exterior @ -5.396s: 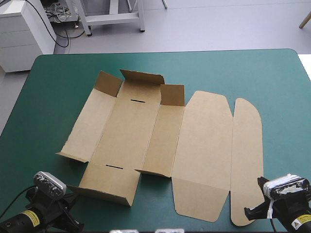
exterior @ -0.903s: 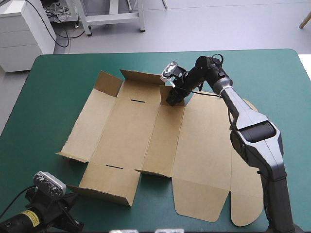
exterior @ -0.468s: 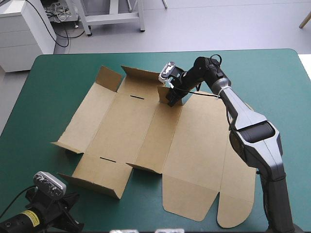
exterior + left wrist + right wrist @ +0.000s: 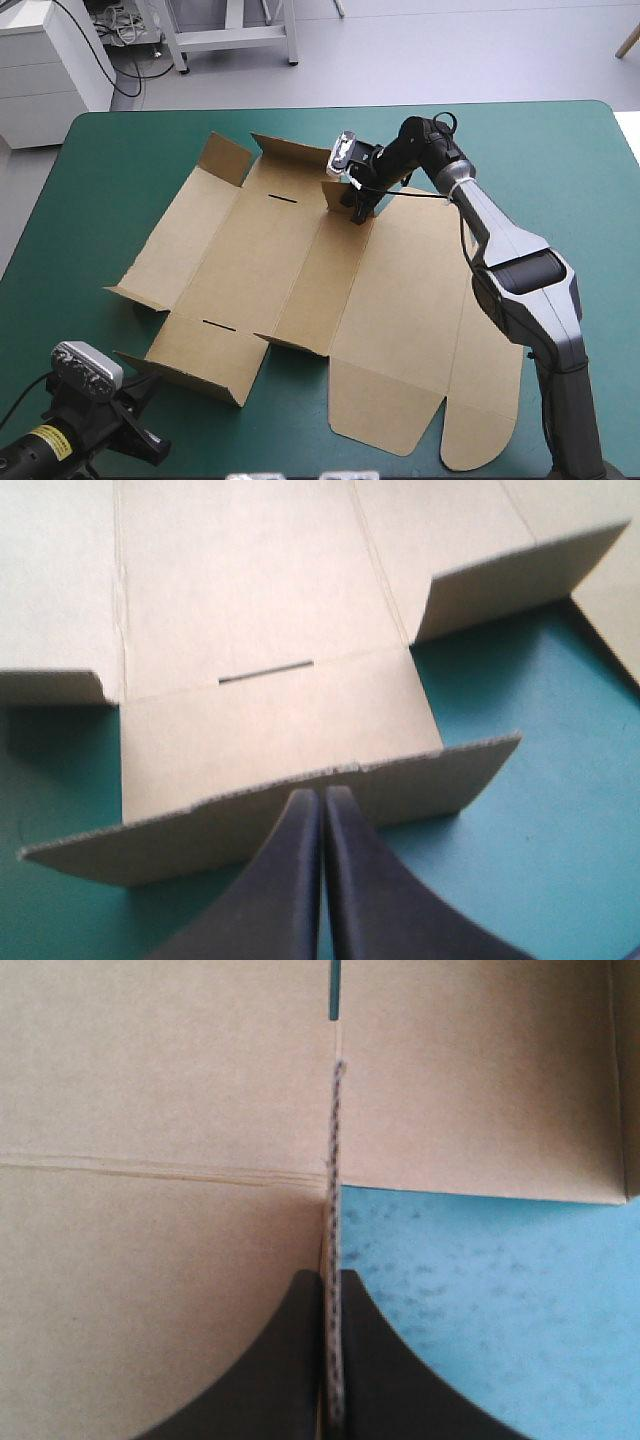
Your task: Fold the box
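The brown box lies as a cut sheet on the teal-green table, mostly flat, with several small flaps raised at its far and near ends. My right gripper reaches to the far end and is shut on an upright corner flap. In the right wrist view, that flap's edge runs straight between the black fingers. My left gripper is held above the table's near left corner. It is shut and empty, its tips just short of the raised near flap.
The wide lid panel and its rounded tongue lie flat on the box's right side, reaching toward the table's near edge. My right arm stretches over them. A thin slot shows in the board ahead of the left gripper.
The right arm has come from the near right corner to the far flap and gripped it. Since then the whole sheet has slid and turned leftward. The left gripper has risen slightly.
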Robot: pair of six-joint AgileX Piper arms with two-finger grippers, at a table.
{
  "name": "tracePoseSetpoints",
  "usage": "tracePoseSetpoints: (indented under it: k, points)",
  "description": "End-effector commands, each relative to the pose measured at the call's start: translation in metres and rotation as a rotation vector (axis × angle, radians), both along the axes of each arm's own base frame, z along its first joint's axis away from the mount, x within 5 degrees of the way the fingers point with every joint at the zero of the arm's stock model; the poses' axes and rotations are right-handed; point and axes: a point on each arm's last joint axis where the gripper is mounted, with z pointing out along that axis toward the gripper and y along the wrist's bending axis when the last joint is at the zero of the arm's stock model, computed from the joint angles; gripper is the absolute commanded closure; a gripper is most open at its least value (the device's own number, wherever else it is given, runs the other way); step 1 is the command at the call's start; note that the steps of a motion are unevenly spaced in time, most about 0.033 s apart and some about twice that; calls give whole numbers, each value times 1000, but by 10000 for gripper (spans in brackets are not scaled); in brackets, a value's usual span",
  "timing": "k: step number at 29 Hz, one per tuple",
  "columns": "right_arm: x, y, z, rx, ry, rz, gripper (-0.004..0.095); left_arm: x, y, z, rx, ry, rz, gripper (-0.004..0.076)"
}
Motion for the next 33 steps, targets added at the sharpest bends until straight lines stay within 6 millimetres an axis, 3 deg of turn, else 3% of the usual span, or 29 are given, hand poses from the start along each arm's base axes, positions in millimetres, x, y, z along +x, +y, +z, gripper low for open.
tracePoseSetpoints:
  k: [1, 17, 28, 33]
  points:
    - [-12, 0, 44, 34, -109, 102, 930, 3, -2, 25, -87, -136, 12, 731]
    - [-24, 10, 64, 79, -219, 286, 930, 3, -3, 27, -118, -139, 6, 731]
    - [-46, 51, 62, 42, -271, 445, 930, 3, -4, 28, -124, -136, 4, 731]
    - [-47, 53, 61, 24, -269, 444, 930, 2, -4, 28, -130, -134, 2, 731]
